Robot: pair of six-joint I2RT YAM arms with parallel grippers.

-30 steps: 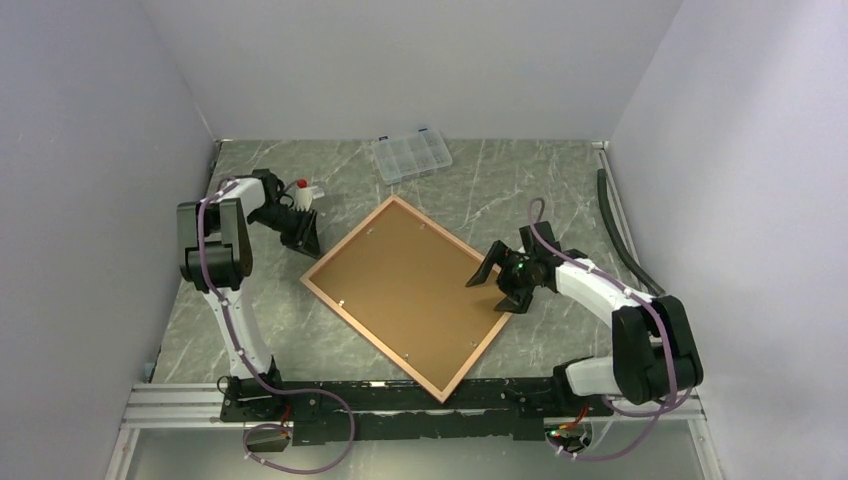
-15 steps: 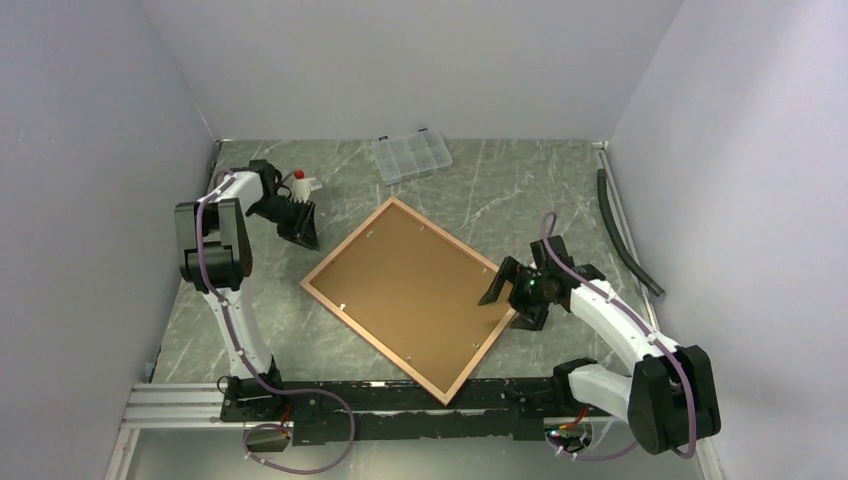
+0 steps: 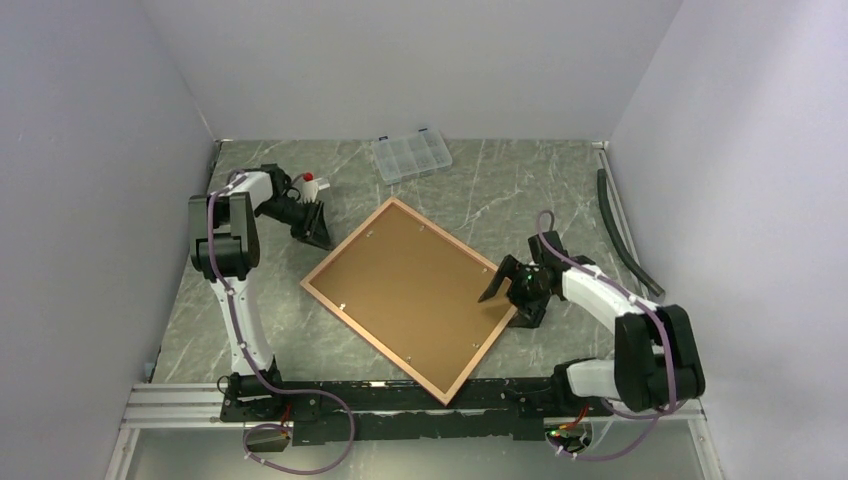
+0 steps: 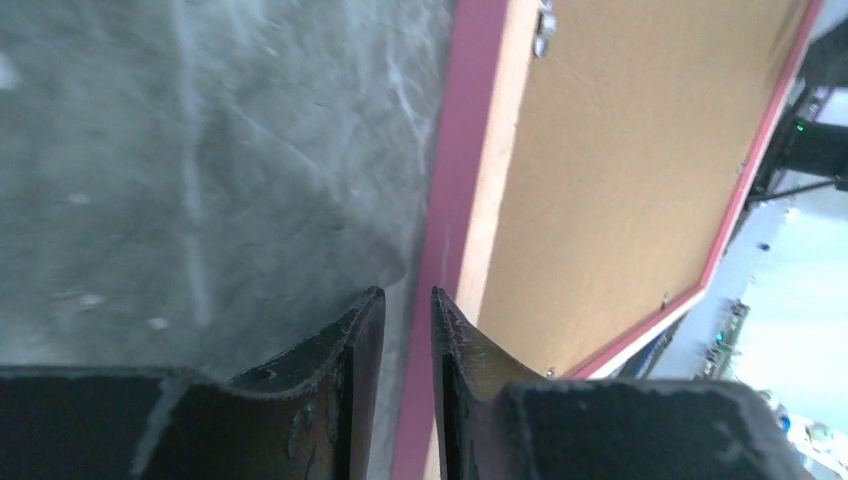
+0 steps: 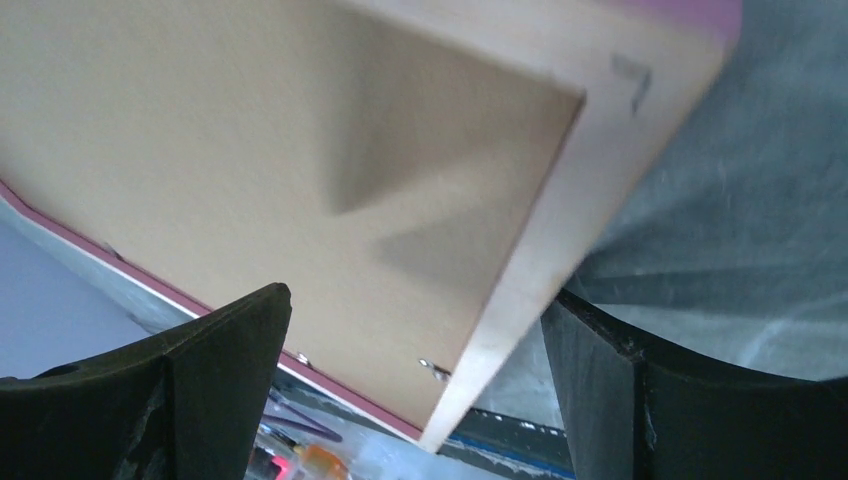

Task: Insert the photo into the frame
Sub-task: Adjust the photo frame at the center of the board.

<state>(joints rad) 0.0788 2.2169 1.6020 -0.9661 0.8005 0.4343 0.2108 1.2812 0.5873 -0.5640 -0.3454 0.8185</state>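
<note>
**Frame lies back-up mid-table, a gripper at each side**

We see the frame (image 3: 349, 241) lying flat in the middle of the green marbled table (image 3: 500, 190), turned so its corners point like a diamond. Its back faces up, with the brown backing board (image 3: 405, 290) filling the opening. Small metal clips (image 3: 372, 230) sit along the inner edges. The photo shows in none of our views.

The right gripper (image 3: 510, 302) is at the frame's right corner with its jaws spread wide. In the right wrist view one side of the frame runs through the gap between the two black fingers (image 5: 200, 390). We cannot tell whether either finger touches it, and nothing is clamped.

The left gripper (image 3: 316, 235) hangs just beside the frame's far-left edge. Its fingers (image 4: 350, 350) are drawn close with only a narrow slit between them, and they hold nothing. In the left wrist view the pink border runs past under the tips.

A clear compartment box (image 3: 411, 156) rests near the back wall, just behind the frame's back corner. A black hose (image 3: 622, 225) lies along the table's right edge. Nothing lies on the backing board or between the grippers and the frame.

The only writing we find is a small dark mark (image 5: 630, 75) on the tan edge near the corner, too blurred to read.
</note>
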